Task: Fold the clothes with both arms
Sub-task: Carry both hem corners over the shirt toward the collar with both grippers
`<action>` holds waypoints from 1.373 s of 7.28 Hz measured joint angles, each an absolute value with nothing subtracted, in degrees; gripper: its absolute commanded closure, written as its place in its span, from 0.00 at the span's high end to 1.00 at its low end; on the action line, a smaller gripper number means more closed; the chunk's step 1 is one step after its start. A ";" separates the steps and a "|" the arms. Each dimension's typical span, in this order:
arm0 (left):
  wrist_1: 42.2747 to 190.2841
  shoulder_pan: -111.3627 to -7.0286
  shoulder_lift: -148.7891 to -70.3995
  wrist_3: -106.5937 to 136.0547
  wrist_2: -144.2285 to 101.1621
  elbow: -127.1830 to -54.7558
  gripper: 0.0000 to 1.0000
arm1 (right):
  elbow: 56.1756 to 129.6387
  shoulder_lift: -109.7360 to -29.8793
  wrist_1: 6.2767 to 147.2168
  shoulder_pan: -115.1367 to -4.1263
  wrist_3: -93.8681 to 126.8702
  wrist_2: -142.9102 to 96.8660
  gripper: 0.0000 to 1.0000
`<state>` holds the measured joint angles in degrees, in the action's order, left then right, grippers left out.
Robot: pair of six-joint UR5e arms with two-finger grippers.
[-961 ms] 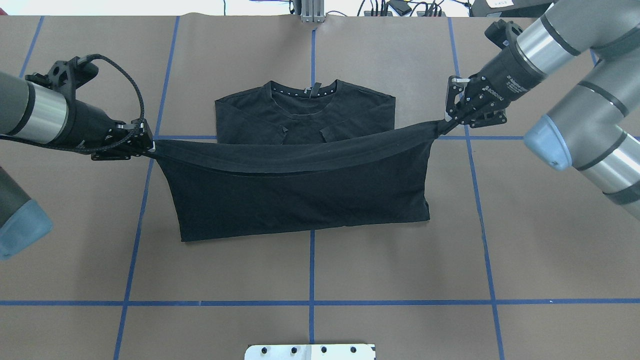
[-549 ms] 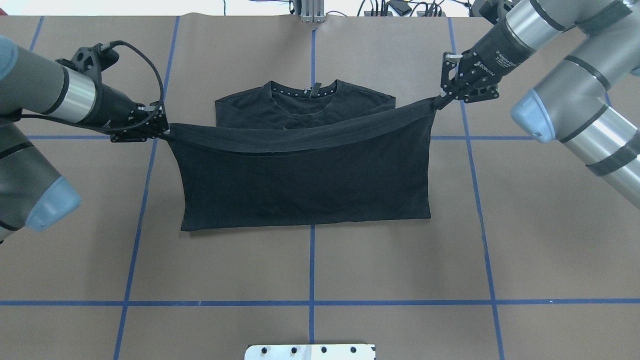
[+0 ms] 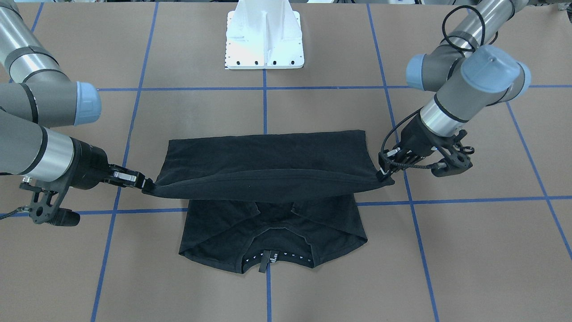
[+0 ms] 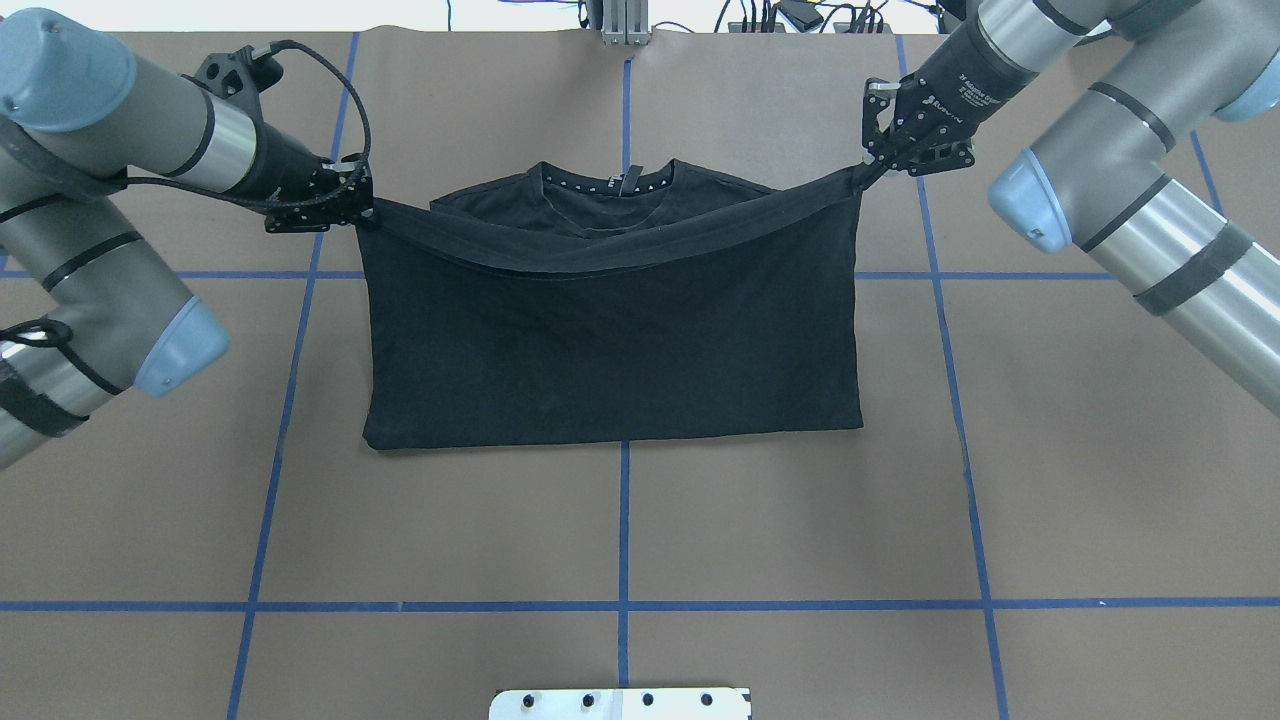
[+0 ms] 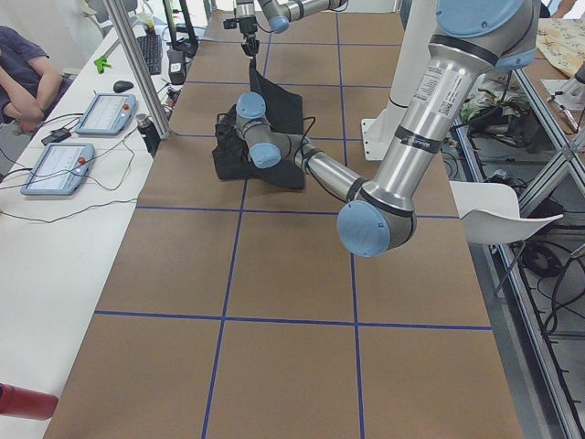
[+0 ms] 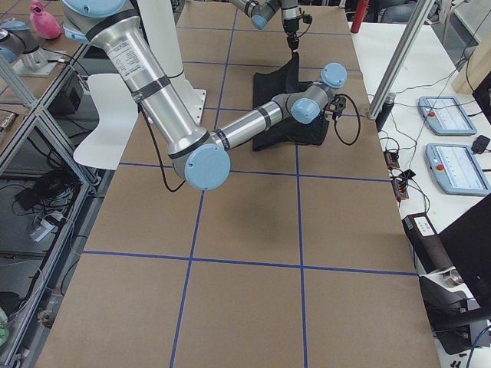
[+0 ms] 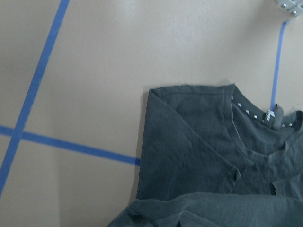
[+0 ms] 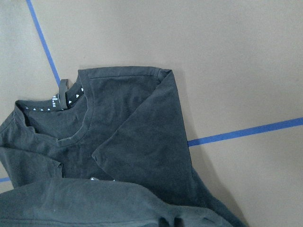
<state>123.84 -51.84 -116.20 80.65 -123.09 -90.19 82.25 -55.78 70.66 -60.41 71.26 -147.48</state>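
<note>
The black T-shirt (image 4: 610, 340) lies on the brown table, collar (image 4: 610, 185) at the far side from the robot. Its lower part is folded up and hangs stretched between the grippers. My left gripper (image 4: 365, 205) is shut on one hem corner and my right gripper (image 4: 868, 165) on the other, both just above the shoulders. The front-facing view shows the raised hem (image 3: 268, 179) sagging between the left gripper (image 3: 382, 174) and the right gripper (image 3: 145, 182), with the collar (image 3: 268, 257) uncovered. Both wrist views look down on the shoulders (image 7: 199, 156) (image 8: 128, 132). No print shows.
Blue tape lines (image 4: 623, 530) grid the brown table cover. The white pedestal base (image 3: 263, 36) stands at the robot's side. Beyond the far table edge is a desk with tablets (image 5: 55, 165) and cables, where a person's arm (image 5: 23, 73) rests.
Both grippers have carried the hem away from the robot toward the collar. The raised fold now covers most of the chest, and the near fold line has shifted farther from the robot.
</note>
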 measured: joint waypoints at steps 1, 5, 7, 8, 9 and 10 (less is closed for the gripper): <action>123.89 -51.92 -117.26 80.48 -122.39 -88.26 0.00 | 81.35 -55.56 70.50 -60.39 70.85 -147.03 0.00; 123.93 -52.64 -118.03 79.16 -120.93 -84.40 0.00 | 75.19 -52.79 70.05 -60.15 70.07 -143.63 0.00; 123.90 -53.32 -120.17 79.19 -120.46 -81.64 0.00 | 71.69 -50.64 69.96 -60.20 69.61 -142.32 0.00; 123.85 -53.78 -121.55 79.33 -120.33 -80.61 0.00 | 70.58 -49.58 69.96 -60.25 69.56 -141.87 0.00; 123.71 -54.00 -123.03 79.54 -119.76 -79.80 0.00 | 69.37 -48.33 69.96 -60.27 69.53 -141.43 0.00; 123.51 -54.06 -124.23 79.70 -118.72 -79.25 0.00 | 68.05 -47.06 69.96 -60.29 69.53 -141.02 0.00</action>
<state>123.51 -54.06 -124.23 79.70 -118.72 -79.25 68.05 -47.06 69.96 -60.29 69.53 -141.02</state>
